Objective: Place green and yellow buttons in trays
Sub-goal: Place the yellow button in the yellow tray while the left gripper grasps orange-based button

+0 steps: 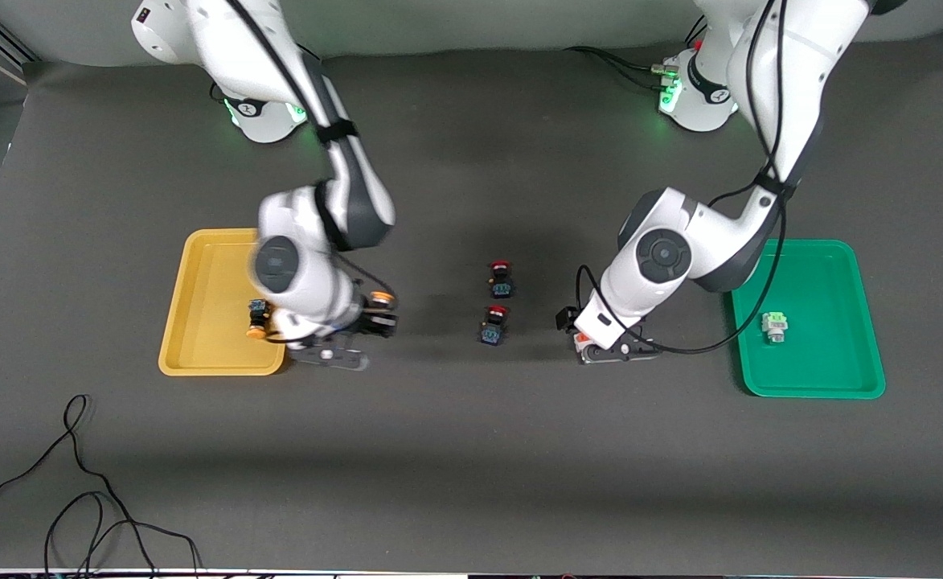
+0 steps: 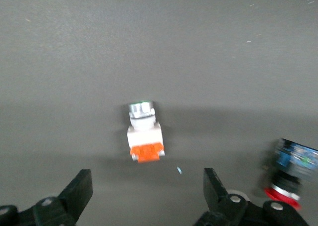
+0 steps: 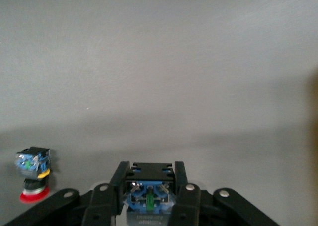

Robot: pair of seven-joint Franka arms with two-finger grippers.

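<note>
My right gripper [image 1: 373,320] [image 3: 148,175] is shut on a yellow button [image 1: 380,299] with a black-and-blue body [image 3: 149,193], over the mat just beside the yellow tray [image 1: 198,265]. A second yellow button [image 1: 258,317] lies in that tray. A green button [image 1: 775,326] rests in the green tray [image 1: 833,378]. My left gripper [image 1: 612,351] [image 2: 145,182] is open and well above the mat. A white button with an orange base [image 2: 144,136] [image 1: 581,341] lies on the mat just ahead of its fingers, untouched.
Two red-capped black-and-blue buttons [image 1: 501,277] [image 1: 494,323] stand mid-table between the arms; one of them [image 2: 288,169] [image 3: 33,169] shows in each wrist view. A loose black cable [image 1: 85,498] lies near the front camera at the right arm's end.
</note>
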